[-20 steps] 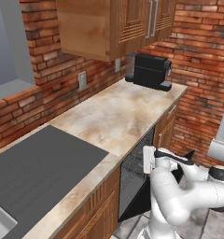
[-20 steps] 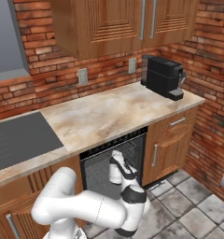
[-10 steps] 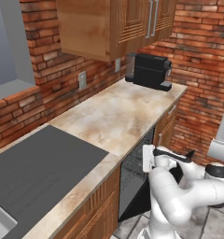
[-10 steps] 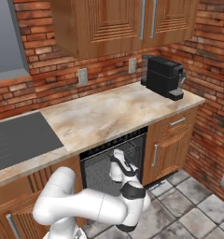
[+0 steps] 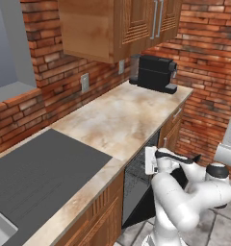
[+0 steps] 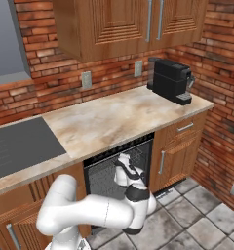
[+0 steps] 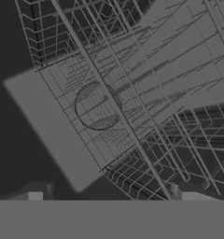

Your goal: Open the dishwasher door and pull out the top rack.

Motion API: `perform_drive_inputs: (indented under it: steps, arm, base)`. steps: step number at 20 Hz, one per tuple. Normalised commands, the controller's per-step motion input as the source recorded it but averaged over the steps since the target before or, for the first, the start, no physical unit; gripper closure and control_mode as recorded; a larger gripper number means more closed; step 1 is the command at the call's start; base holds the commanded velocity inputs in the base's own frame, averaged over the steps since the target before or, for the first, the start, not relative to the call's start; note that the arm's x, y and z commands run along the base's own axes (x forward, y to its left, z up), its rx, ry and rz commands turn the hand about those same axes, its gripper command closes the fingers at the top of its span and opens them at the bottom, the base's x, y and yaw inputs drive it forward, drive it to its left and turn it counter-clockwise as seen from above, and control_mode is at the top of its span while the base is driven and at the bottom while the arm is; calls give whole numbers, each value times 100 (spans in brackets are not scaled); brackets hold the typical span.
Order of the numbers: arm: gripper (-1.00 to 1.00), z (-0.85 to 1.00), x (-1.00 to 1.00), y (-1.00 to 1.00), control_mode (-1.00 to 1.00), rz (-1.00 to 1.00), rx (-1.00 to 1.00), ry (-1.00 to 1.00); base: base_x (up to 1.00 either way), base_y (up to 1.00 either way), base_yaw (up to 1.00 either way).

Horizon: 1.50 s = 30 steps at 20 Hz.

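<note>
Little has shifted: tool stays at the dishwasher's open mouth, over wire rack, grip indiscernible.

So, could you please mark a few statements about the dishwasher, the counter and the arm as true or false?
1. The dishwasher under the counter stands open, wire racks showing. True.
2. A black coffee machine sits at the counter's end by the brick side wall. True.
3. The gripper hovers over the cooktop. False: it is at the dishwasher opening.
4. The upper cabinets hang open. False: they are shut.
5. A toaster stands on the counter. False: the coffee machine is the appliance there.
</note>
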Motion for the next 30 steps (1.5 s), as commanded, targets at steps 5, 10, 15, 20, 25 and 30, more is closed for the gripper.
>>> perform_drive_inputs:
  steps: [5,10,15,20,25,30]
  arm:
    - [-100,-61,5,0,-100,-1,10,3]
    - [-100,-69,1,0,-100,-1,11,5]
    - [-100,-69,3,0,-100,-1,11,6]
    - [-100,-76,1,0,-100,-1,13,9]
    - [-100,-79,0,-6,-100,-2,19,14]
    - [-100,-79,0,-16,-100,-2,23,15]
  base:
    - [0,0,0]
    - [0,0,0]
    - [0,0,0]
    - [0,0,0]
    - [0,0,0]
    - [0,0,0]
